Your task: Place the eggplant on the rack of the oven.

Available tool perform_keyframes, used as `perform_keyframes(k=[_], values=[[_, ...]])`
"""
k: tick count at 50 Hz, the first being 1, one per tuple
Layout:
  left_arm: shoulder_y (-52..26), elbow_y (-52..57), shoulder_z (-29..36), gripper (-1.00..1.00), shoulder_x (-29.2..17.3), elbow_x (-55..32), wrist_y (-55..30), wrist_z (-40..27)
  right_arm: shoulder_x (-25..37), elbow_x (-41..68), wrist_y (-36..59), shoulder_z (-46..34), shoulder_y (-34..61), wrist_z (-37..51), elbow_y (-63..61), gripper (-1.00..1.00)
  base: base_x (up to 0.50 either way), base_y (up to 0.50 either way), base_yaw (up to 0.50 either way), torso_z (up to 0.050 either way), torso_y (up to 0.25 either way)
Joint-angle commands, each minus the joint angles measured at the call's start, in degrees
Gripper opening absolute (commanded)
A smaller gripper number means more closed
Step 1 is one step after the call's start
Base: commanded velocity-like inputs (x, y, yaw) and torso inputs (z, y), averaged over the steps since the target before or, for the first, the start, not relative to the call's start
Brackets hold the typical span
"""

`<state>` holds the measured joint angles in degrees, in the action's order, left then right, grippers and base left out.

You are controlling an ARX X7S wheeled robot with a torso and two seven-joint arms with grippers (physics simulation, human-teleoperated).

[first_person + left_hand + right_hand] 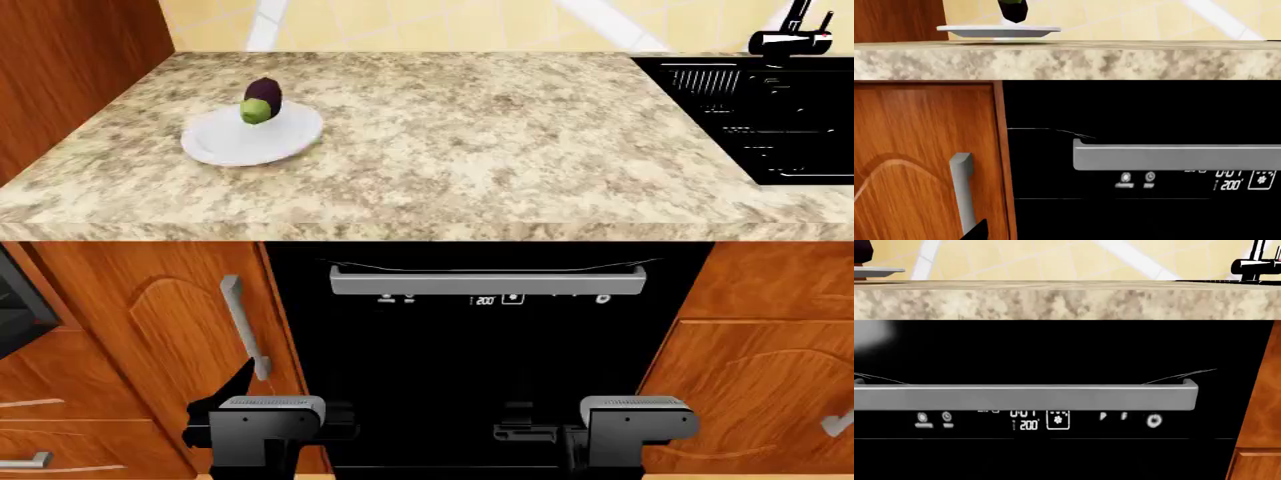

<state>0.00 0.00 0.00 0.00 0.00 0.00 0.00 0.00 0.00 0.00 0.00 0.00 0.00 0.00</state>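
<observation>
The glossy dark purple eggplant (262, 100) sits on the white round plate (214, 146) near the speckled stone counter (507, 130)'s back-left corner. Both grippers hang low — jaw state cannot be told — so the robot should lift the left gripper (271, 418), spread it and close across the eggplant's middle.

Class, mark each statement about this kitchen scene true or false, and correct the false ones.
1. The eggplant lies on the white plate. True.
2. The plate stands on the floor. False: it stands on the speckled countertop.
3. The black-fronted appliance below the counter has a silver bar handle. True.
4. The left gripper holds the eggplant. False: it is down in front of the cabinets, away from the plate.
5. The black sink sits at the counter's right. True.
</observation>
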Motion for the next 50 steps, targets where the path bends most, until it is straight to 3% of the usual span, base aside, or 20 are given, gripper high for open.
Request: perform_keyframes(k=[1, 14, 50], values=[[-0.1, -0.2, 1.1, 1.0, -0.9, -0.7, 0.2, -1.3, 0.9, 0.8, 0.3, -1.2, 0.1, 1.1, 0.1, 1.0, 0.0, 0.0, 0.0, 0.0, 0.0], [-0.5, -0.3, 3.5, 1.0, -2.8, -2.8, -0.3, -3.8, 2.8, 3.3, -0.2, -3.1, 0.1, 3.6, 0.2, 1.0, 0.0, 0.02, 0.0, 0.0, 0.0], [-0.9, -0.8, 6.6, 1.0, -5.5, -5.5, 0.0, -6.6, 5.4, 5.8, -1.1, -6.1, 0.6, 6.9, 0.7, 1.0, 0.0, 0.4, 0.0, 0.0, 0.0]])
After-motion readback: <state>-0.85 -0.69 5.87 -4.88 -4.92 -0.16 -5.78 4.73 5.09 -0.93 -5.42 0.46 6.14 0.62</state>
